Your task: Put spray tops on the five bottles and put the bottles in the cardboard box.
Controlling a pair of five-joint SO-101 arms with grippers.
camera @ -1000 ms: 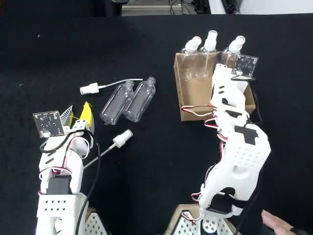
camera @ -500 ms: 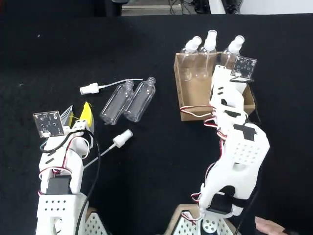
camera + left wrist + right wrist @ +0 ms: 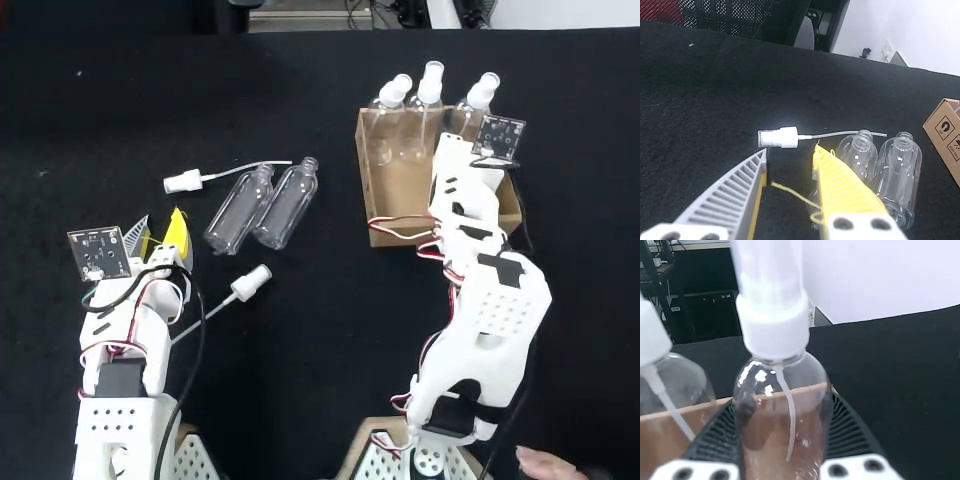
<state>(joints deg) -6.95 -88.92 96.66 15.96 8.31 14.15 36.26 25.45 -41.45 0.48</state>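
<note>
Surface: table (image 3: 300,80) under black cloth. At its 12 o'clock edge is dark furniture, with a white wall behind.

Cardboard box (image 3: 385,215) sits at about 1 o'clock from the table centre, open side up. Three bottles with spray tops fitted stand in a row along its 12 o'clock wall. They are the held bottle (image 3: 483,95) at the 3 o'clock end and two neighbour bottles (image 3: 430,85) to its 9 o'clock side.

Right gripper (image 3: 785,405): a dark finger lies on each side of the held bottle's body, low in the box. The fingers appear to press the glass on both sides, though contact is hard to confirm from the wrist view. Right arm is stretched toward 12 o'clock over the box, wrist above its 3 o'clock wall.

Left gripper (image 3: 790,152): grey and yellow fingers are spread apart, with nothing between them. Two uncapped bottles (image 3: 262,207) lie side by side on the cloth at about 2 o'clock from it, necks toward 1 o'clock. One loose spray top (image 3: 185,181) lies near 12 o'clock of the gripper, its tube running to the bottle necks. A second spray top (image 3: 250,283) lies at 4 o'clock. Left arm is folded back near the 6 o'clock edge, gripper low over the cloth.
</note>
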